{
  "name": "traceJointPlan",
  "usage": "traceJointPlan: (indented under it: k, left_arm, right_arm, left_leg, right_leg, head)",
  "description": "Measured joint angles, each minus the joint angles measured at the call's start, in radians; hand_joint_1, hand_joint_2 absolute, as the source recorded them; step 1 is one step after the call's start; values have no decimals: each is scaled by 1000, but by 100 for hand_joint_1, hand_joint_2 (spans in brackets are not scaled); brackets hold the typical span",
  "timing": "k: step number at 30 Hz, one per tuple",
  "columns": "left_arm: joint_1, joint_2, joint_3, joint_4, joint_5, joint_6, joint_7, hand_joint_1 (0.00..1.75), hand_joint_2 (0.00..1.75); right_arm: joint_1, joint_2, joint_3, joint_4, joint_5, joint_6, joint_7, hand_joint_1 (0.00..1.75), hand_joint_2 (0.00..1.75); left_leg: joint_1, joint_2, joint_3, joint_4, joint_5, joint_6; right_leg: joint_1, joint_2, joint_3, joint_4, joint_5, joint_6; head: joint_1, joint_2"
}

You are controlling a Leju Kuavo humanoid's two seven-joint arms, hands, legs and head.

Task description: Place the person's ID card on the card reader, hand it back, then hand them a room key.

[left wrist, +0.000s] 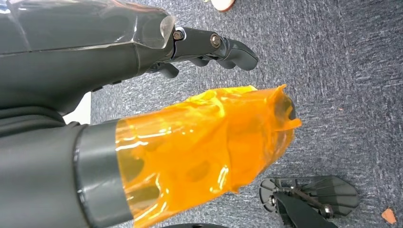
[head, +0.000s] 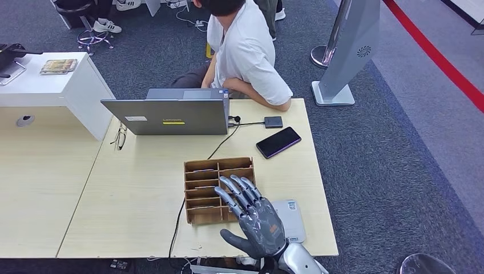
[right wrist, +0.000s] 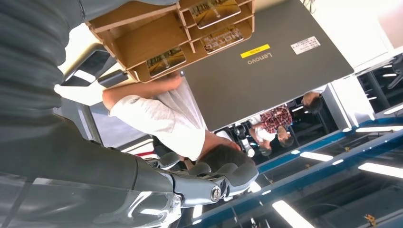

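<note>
My right hand (head: 255,220) hovers palm down over the near edge of the table (head: 131,194). Its fingers are spread and it holds nothing. The fingertips reach over a wooden card rack (head: 218,190) whose slots hold room key cards (right wrist: 165,60). Just right of the hand lies a flat white card reader (head: 294,217), partly covered by my wrist. A person in a white shirt (head: 249,52) sits at the far side of the table, behind a grey laptop (head: 171,116). My left hand (left wrist: 142,90) hangs over grey carpet, its orange-wrapped thumb (left wrist: 204,152) and dark fingers (left wrist: 223,47) holding nothing.
A black phone (head: 278,141) and a small dark box (head: 273,121) lie between the rack and the person. Glasses (head: 119,137) rest left of the laptop. A cable runs from the laptop past the rack. A white cabinet (head: 63,85) stands at left, a floor stand (head: 342,63) beyond the table.
</note>
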Motion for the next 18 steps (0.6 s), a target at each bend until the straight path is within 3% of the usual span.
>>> traceJointPlan:
  k: [7, 18]
  left_arm:
    - [0, 0, 0, 0, 6, 2, 0, 0, 0]
    - [1, 0, 0, 0, 6, -1, 21, 0, 0]
  right_arm:
    - [0, -5, 7, 16, 14, 4, 6, 0, 175]
    - [-2, -12, 18, 77, 118, 44, 108, 0, 175]
  left_leg:
    - [0, 0, 0, 0, 0, 0]
    - [0, 0, 0, 0, 0, 0]
  right_leg:
    - [0, 0, 0, 0, 0, 0]
    - [0, 0, 0, 0, 0, 0]
  head:
    - [0, 0]
    - [0, 0]
